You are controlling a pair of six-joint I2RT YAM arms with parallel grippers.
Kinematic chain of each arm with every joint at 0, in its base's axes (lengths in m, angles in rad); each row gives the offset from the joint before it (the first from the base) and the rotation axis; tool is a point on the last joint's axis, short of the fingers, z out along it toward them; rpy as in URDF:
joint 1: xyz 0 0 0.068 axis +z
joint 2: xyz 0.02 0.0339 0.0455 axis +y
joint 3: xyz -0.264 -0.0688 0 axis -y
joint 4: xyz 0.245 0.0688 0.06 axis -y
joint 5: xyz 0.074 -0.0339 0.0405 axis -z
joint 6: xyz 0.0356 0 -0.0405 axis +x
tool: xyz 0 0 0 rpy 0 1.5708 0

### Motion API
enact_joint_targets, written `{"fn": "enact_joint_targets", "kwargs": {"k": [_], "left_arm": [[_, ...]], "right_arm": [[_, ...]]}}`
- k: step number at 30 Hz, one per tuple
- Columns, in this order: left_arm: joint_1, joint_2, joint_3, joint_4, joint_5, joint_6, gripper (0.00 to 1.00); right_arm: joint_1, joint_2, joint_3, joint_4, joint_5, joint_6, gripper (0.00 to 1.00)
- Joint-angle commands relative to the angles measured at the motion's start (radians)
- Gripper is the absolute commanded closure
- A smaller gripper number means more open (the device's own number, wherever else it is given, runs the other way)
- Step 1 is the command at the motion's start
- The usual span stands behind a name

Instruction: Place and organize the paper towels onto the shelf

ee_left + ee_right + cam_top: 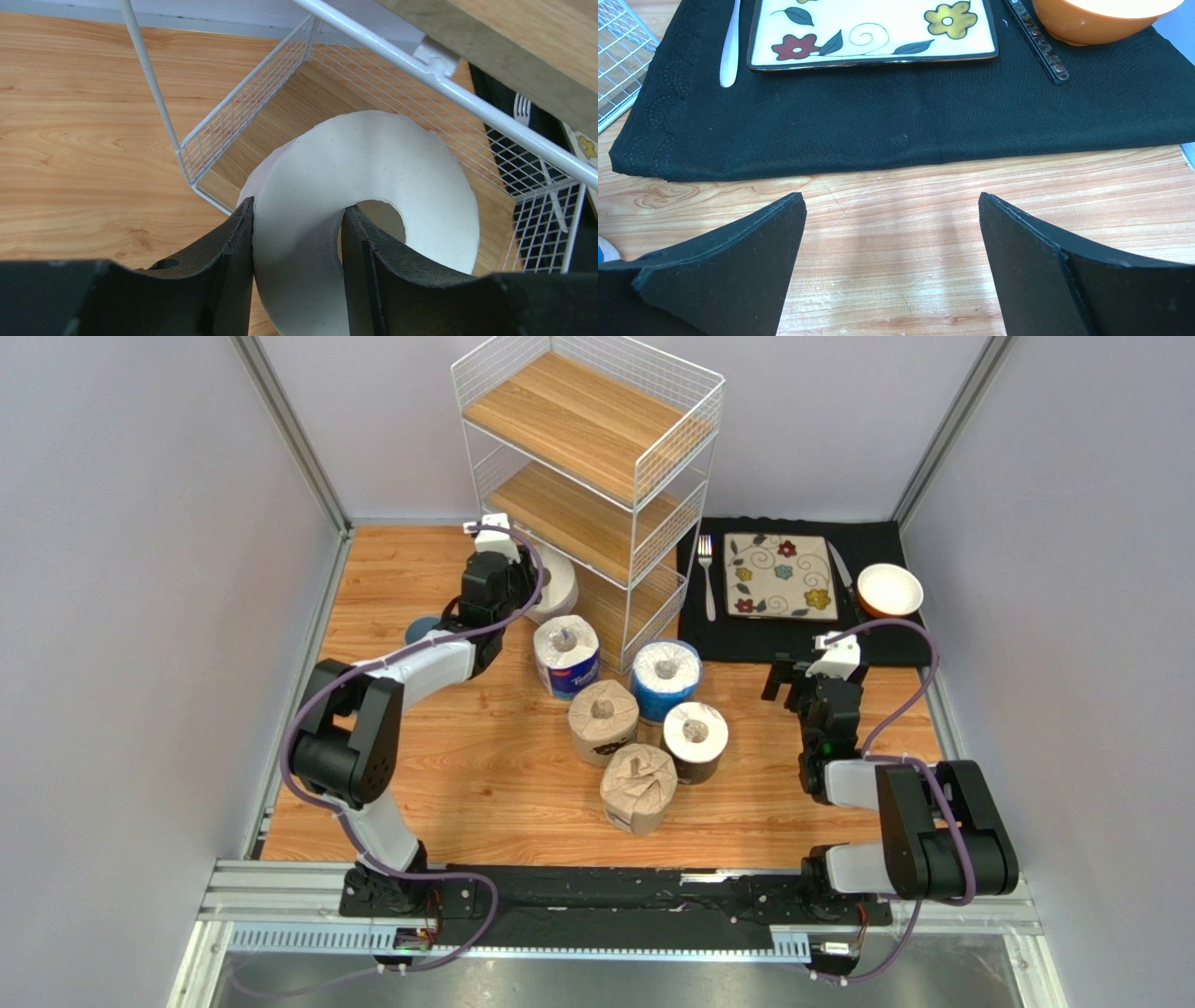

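My left gripper (522, 577) is shut on the plain white roll (365, 182), one finger in its core and one outside, holding it at the front left corner of the shelf's (596, 469) lowest tier (316, 98). The roll also shows in the top view (558, 585). On the table stand the white roll with blue label (567, 655), the blue-wrapped roll (665, 678), two tan-wrapped rolls (603, 720) (638, 787) and the dark-wrapped roll (696, 739). My right gripper (802, 676) is open and empty above bare table (892, 231).
A black cloth (800, 588) at the back right holds a flowered plate (780, 576), a fork (706, 574), a knife (840, 569) and an orange bowl (889, 590). A blue cup (421, 630) sits by the left arm. Grey walls close in both sides.
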State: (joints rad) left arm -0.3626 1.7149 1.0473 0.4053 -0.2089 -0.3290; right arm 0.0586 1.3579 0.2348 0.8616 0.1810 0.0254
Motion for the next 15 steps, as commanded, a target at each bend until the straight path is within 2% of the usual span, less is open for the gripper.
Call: {"fn": "enact_joint_targets", "kwargs": {"k": [1, 5, 10, 15], "left_arm": [[-0.009, 0.031, 0.069, 0.128, -0.053, -0.044, 0.75], [-0.013, 0.063, 0.083, 0.129, -0.052, -0.056, 0.74], [-0.013, 0.091, 0.088, 0.125, -0.055, -0.073, 0.67], [-0.013, 0.118, 0.095, 0.127, -0.047, -0.097, 0.65]], "right_arm": [[0.003, -0.013, 0.026, 0.028, 0.005, -0.005, 0.01], [0.001, -0.014, 0.024, 0.027, 0.005, -0.005, 0.01], [0.001, -0.013, 0.024, 0.028, 0.005, -0.005, 0.01], [0.003, -0.013, 0.024, 0.028, 0.006, -0.005, 0.01]]}}
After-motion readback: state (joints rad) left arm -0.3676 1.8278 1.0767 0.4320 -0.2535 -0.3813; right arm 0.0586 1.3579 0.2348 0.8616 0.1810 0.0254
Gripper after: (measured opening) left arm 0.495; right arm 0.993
